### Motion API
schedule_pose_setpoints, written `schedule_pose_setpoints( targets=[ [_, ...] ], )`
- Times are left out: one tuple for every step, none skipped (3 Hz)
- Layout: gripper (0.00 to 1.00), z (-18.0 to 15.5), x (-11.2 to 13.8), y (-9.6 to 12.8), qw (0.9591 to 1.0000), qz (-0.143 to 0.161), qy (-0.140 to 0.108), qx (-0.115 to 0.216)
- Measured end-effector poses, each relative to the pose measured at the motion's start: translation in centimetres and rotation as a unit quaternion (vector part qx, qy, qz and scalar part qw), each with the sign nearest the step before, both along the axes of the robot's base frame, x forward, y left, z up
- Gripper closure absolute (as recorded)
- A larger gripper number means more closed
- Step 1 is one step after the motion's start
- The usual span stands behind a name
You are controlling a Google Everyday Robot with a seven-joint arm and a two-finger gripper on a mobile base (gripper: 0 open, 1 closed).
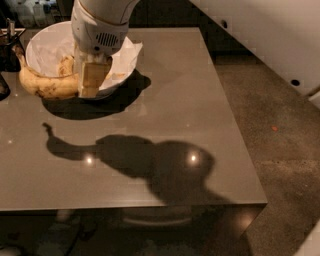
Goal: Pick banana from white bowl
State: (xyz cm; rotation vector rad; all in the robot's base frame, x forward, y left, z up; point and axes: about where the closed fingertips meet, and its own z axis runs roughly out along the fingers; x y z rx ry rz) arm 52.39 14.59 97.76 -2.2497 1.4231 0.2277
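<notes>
Yellow banana (pixel 47 86) is clamped by one end in gripper (pixel 90 87) at white bowl (pixel 31 47) rim: carry level, away from bowl, w/ grip firm.

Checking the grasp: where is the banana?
Upper left of the camera view: the banana is held in the gripper, overlapping the white bowl's front-left rim.

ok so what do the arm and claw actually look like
The arm is smooth glossy white with rounded shells. Its wrist housing carries a small grille of dark slots. The claw, closed on the banana at the front rim of the white bowl, has flat, blocky tan fingers. No cables or lettering show.
</notes>
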Motion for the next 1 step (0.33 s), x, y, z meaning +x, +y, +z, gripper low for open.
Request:
schedule_pose_setpoints(
  targets=[
    [1.0, 0.0, 0.0, 0.0, 1.0, 0.0, 0.0, 0.0]
  ],
)
